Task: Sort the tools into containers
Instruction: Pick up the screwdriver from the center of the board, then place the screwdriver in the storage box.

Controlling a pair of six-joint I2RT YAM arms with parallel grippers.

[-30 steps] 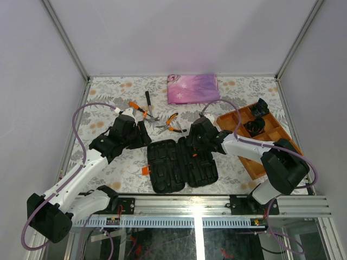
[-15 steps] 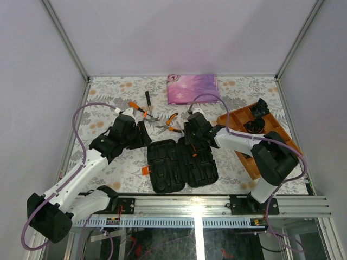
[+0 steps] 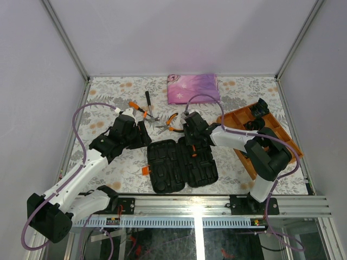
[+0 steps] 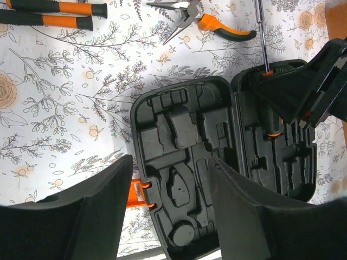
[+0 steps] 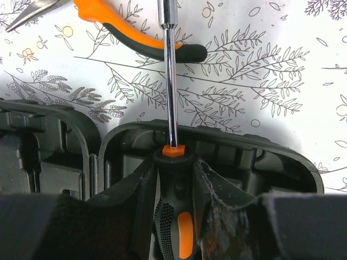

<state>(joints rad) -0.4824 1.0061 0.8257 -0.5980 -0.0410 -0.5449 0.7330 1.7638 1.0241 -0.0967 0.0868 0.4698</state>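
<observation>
The black tool case [image 3: 168,165] lies open and flat in front of the arms, its moulded slots showing [image 4: 179,135]. My right gripper [image 5: 174,168] is shut on the black-and-orange handle of a screwdriver [image 5: 176,216] over the case's right half. The steel shaft [image 4: 262,38] points out past the far rim. From above, that gripper [image 3: 191,142] sits at the case's far edge. My left gripper [image 4: 171,162] hangs open above the left half, holding nothing. Orange-handled pliers [image 3: 171,123] lie just beyond the case, with more pliers [image 3: 136,108] and a hammer [image 3: 147,100] further left.
A folded pink-purple cloth [image 3: 192,88] lies at the back. An orange tray [image 3: 271,135] with black coiled bundles [image 3: 255,127] stands at the right, close to the right arm. An orange latch [image 4: 138,195] sticks out of the case's left side.
The right gripper has turned at the case's far edge and its jaws have closed in on the screwdriver handle. The left arm has not moved.
</observation>
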